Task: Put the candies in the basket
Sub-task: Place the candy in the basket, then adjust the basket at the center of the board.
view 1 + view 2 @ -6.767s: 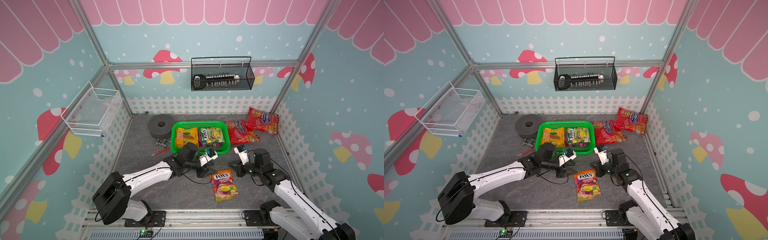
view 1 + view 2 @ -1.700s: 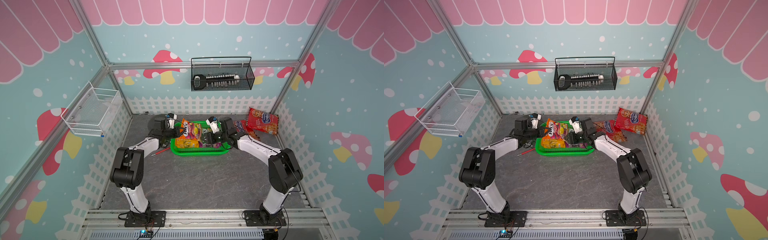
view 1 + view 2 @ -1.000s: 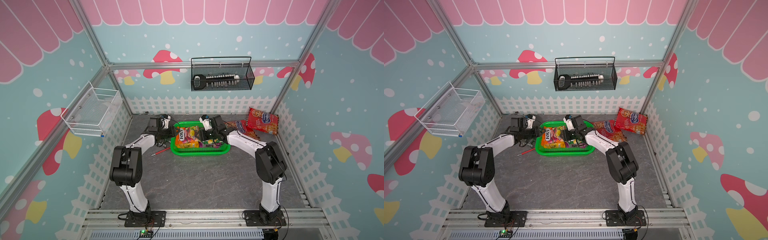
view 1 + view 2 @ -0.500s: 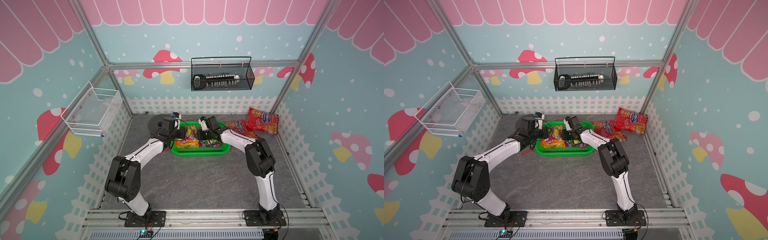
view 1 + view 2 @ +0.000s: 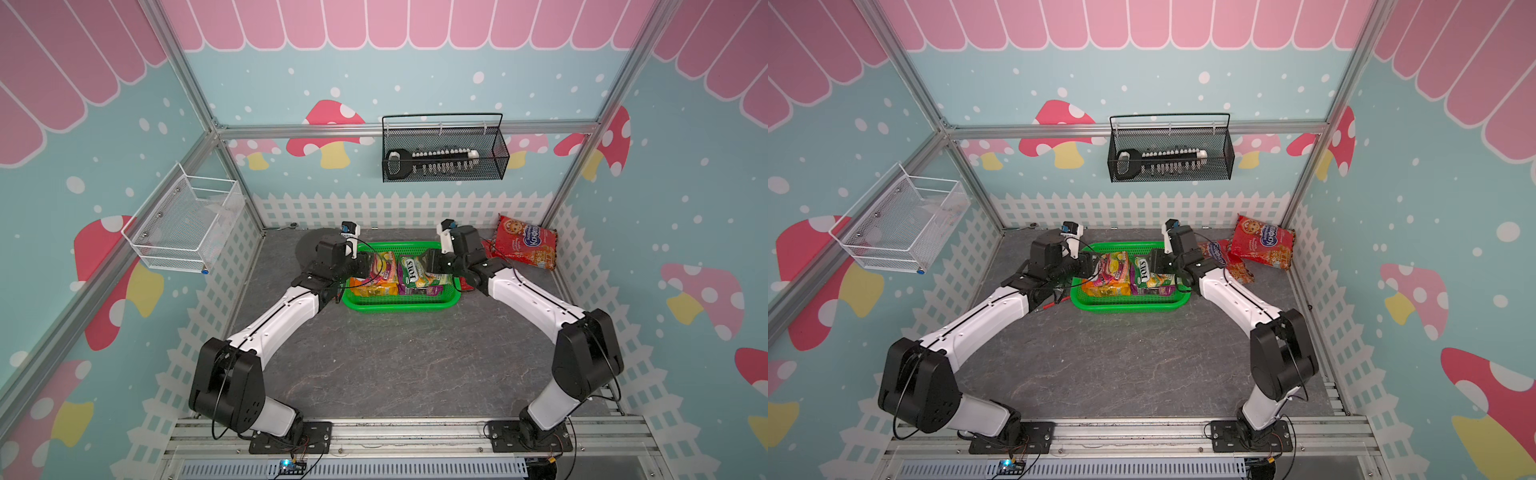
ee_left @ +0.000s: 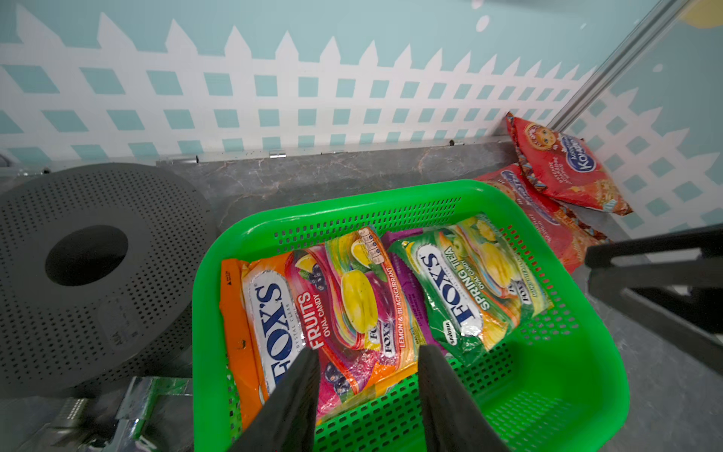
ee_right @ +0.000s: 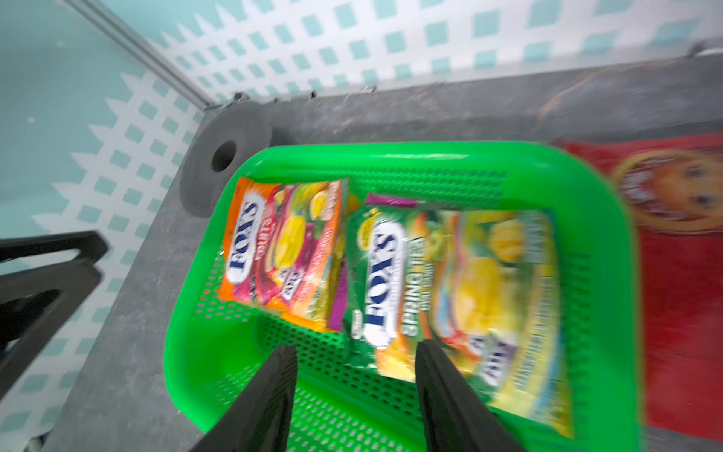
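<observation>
Candies (image 5: 415,272) are split. An orange fruit bag (image 6: 332,313) and a green tea bag (image 6: 469,285) lie flat in the green basket (image 6: 352,205), over a purple pack (image 6: 407,281). Just outside its right end, the upper red bag (image 5: 524,245) overlaps the lower red bag (image 5: 1219,255) in the fenced corner. The left gripper (image 6: 367,352) and right gripper (image 7: 356,348) hover over the basket, fingers half parted and seemingly empty, though the right wrist view is blurred. Reaching for the red bags could snag the rim and drag the basket. Open floor lies only in front.
</observation>
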`<state>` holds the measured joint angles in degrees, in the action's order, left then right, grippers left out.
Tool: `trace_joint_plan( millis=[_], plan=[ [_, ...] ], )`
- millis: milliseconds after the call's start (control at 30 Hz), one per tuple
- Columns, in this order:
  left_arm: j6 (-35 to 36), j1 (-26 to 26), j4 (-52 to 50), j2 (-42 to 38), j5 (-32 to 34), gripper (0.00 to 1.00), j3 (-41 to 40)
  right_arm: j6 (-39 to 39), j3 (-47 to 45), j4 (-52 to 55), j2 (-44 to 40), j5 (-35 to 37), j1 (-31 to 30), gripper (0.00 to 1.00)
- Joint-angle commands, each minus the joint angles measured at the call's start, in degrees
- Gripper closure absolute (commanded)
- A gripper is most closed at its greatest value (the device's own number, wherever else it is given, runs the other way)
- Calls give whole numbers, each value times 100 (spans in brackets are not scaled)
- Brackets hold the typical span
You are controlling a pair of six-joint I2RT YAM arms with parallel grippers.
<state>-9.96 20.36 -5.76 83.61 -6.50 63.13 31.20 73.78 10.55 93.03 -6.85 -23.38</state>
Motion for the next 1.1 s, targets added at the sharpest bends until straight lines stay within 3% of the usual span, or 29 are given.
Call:
trace_joint_plan(
  millis=[0,100,200,367,500,600,733,867,1067],
  plan=[
    [464,188,46,-291,-142,54,-214,-517,-460,66,-255,569,582,45],
    [931,328,289,-548,-404,51,-482,-506,-907,-153,-532,380,1225,45],
    [1197,599,389,-674,-610,30,-704,-480,-1275,-542,-629,-161,1779,44],
    [1356,815,472,-757,-647,18,-844,-418,-1653,-963,-574,-467,2494,42],
    [1090,817,714,-771,-456,1,-973,283,-2433,-2226,-561,-1372,3268,41],
    [619,812,902,-763,-86,1,-1147,619,-2816,-2827,-484,-1658,3685,40],
    [356,809,910,-833,158,1,-1366,403,-2825,-2781,-311,-1532,3968,39],
    [-195,795,910,-835,1082,1,-1446,57,-2715,-2961,2,-1695,4082,37],
    [-879,410,499,-541,913,1,-1197,20,-2370,-3129,742,-1867,4104,36]
  ],
)
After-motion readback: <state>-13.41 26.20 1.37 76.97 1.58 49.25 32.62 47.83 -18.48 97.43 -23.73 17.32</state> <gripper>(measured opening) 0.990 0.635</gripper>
